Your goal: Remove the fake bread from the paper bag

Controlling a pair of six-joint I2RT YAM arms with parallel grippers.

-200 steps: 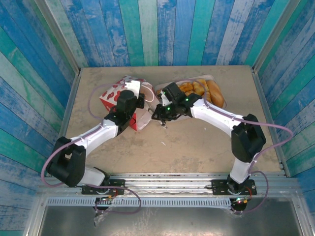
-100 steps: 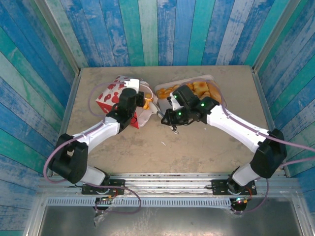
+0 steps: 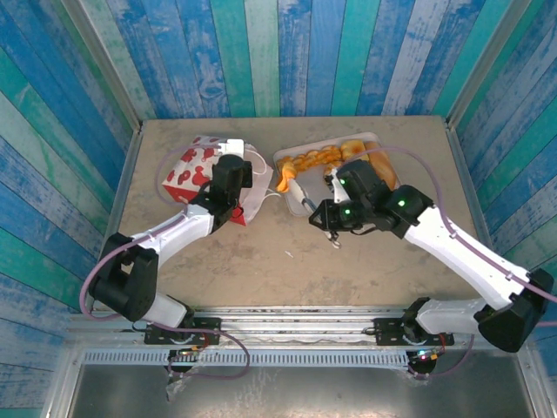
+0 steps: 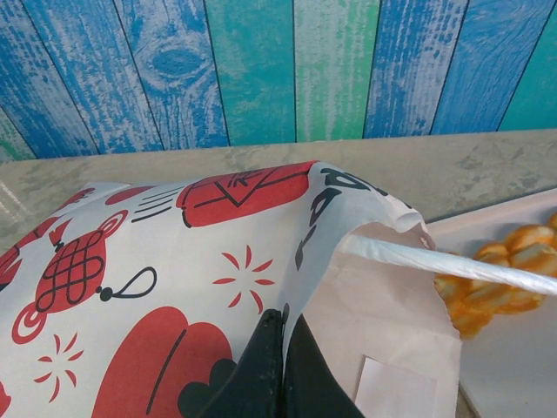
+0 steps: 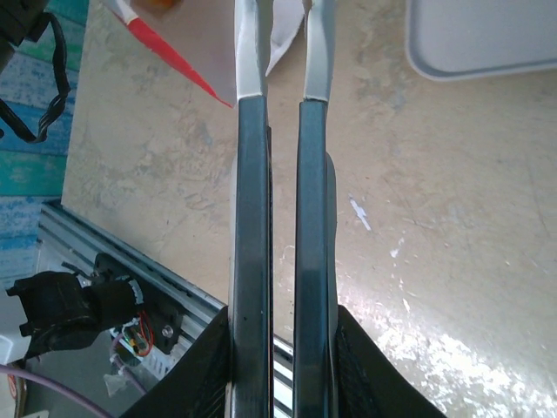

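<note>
One small paper bag (image 3: 196,165), matte white with red prints, is lying tipped over just left of the flat white plastic tray (image 4: 513,366), its mouth facing the tray. The left gripper (image 4: 280,366) is pinching the bag's rim, jaws together on the paper. The right gripper (image 5: 280,366) is clamping one pair of dark-handled metal tongs (image 5: 252,218) near the tray's left end. Glossy golden toy breads are lying on the tray: one braided strip (image 3: 315,159), one oblong bun (image 3: 383,167), and round rolls (image 3: 352,148) I can't count.
</note>
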